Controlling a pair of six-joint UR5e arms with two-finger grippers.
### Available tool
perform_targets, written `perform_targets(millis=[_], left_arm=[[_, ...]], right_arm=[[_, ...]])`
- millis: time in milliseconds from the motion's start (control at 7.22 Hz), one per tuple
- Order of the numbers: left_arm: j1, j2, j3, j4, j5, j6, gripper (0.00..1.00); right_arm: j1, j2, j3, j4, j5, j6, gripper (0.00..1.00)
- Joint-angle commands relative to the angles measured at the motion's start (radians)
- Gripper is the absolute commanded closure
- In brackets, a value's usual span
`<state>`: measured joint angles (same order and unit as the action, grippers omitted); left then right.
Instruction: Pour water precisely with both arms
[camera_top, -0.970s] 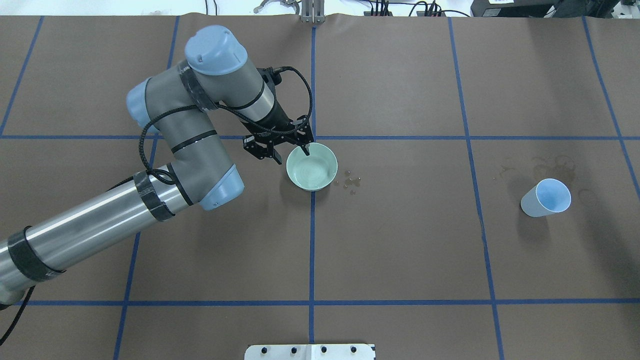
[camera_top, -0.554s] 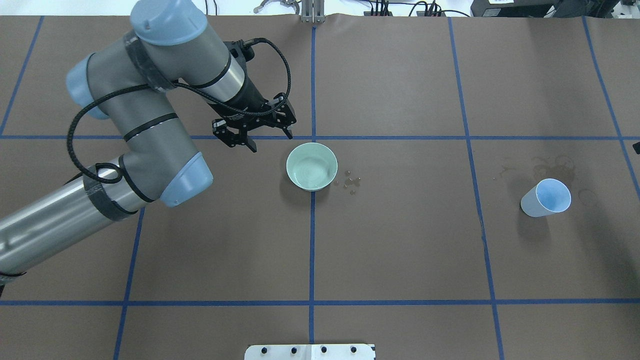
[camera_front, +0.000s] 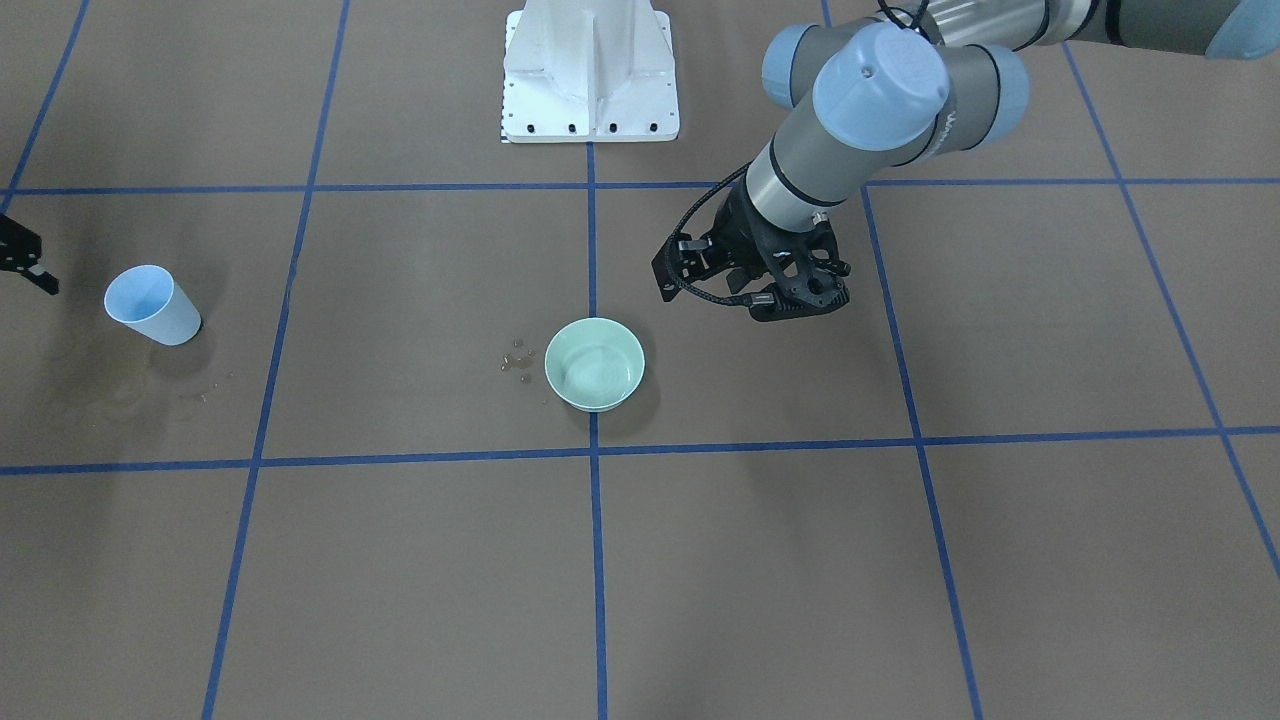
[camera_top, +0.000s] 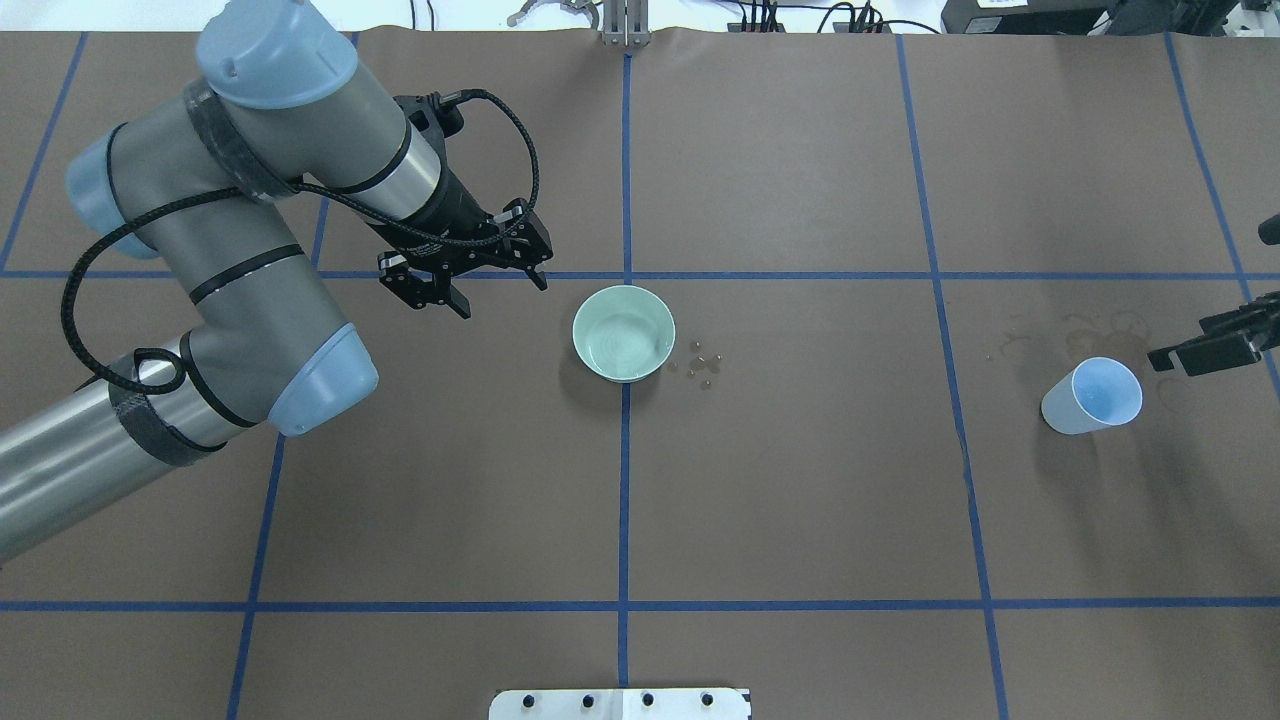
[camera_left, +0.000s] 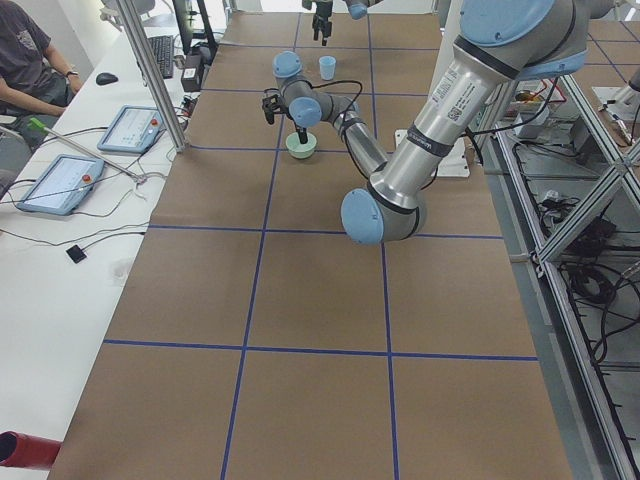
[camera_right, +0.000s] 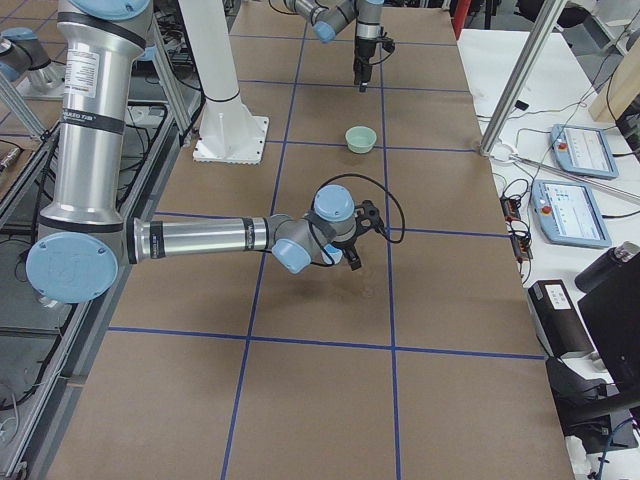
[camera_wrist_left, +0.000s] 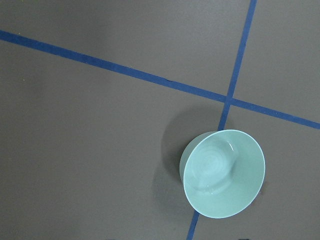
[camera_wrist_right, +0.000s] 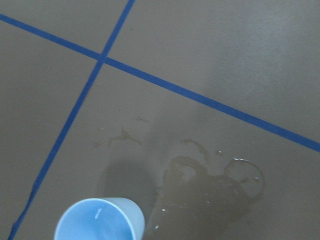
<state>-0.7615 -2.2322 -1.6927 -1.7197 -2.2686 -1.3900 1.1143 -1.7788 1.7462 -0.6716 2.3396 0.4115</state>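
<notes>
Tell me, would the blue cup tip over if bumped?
Probably yes. The blue cup stands on a base narrower than its mouth, so a bump near the rim might topple it. It looks thin-walled, so likely light. The wet patch beside it could let it slide.

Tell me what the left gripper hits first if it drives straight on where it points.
Most likely the bare table, just left of the bowl: the left gripper slants down toward that spot. Depth is unclear, so the rim could be close.
</notes>
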Motion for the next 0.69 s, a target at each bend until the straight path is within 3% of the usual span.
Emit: perform_targets(millis=[0, 277, 554], left_arm=[[0.004, 0.012, -0.002, -0.001, 0.001, 0.0, 0.13], [0.001, 0.016, -0.013, -0.001, -0.002, 0.0, 0.12], [-0.001, 0.016, -0.015, 0.0, -0.002, 0.0, 0.12]], right_arm=[[-0.043, -0.085, -0.017, 0.283, -0.074, 0.03, 0.0], [-0.077, -0.085, -0.019, 0.311, -0.08, 0.03, 0.0], [-0.094, -0.102, -0.019, 0.36, -0.158, 0.033, 0.01]])
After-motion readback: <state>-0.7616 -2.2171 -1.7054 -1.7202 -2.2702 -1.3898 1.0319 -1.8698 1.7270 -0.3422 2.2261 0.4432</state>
